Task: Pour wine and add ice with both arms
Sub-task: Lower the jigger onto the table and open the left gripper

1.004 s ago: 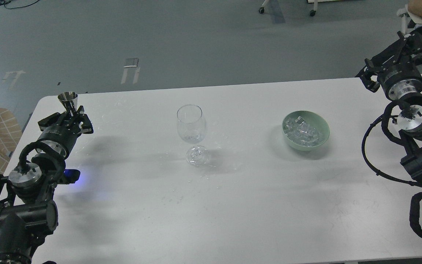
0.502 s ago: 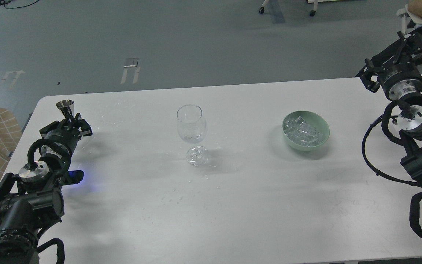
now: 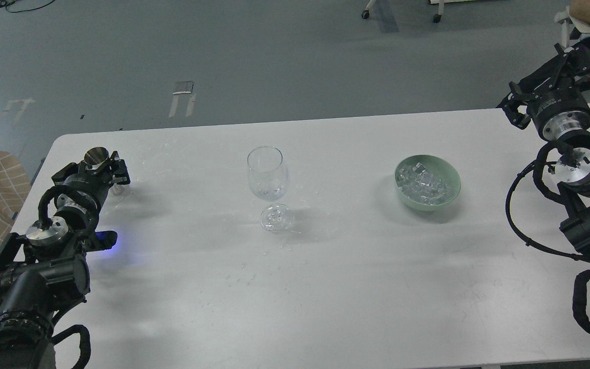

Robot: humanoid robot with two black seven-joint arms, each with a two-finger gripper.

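My left end effector [image 3: 101, 169] pinches one metal cup [image 3: 96, 155] near the tabletop's [image 3: 325, 287] far-left corner; right end effector [image 3: 551, 82] unreadable. One glass [image 3: 268, 174], one bowl [image 3: 427, 183] of ice [image 3: 424, 182].

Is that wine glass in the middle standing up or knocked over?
Upright. The wine glass stands on its round foot on the white table, open rim at the top.

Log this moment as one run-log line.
left gripper: shut on metal cup, low at table's left end | right gripper: far right, state unclear | wine glass: upright, centre | ice: in green bowl
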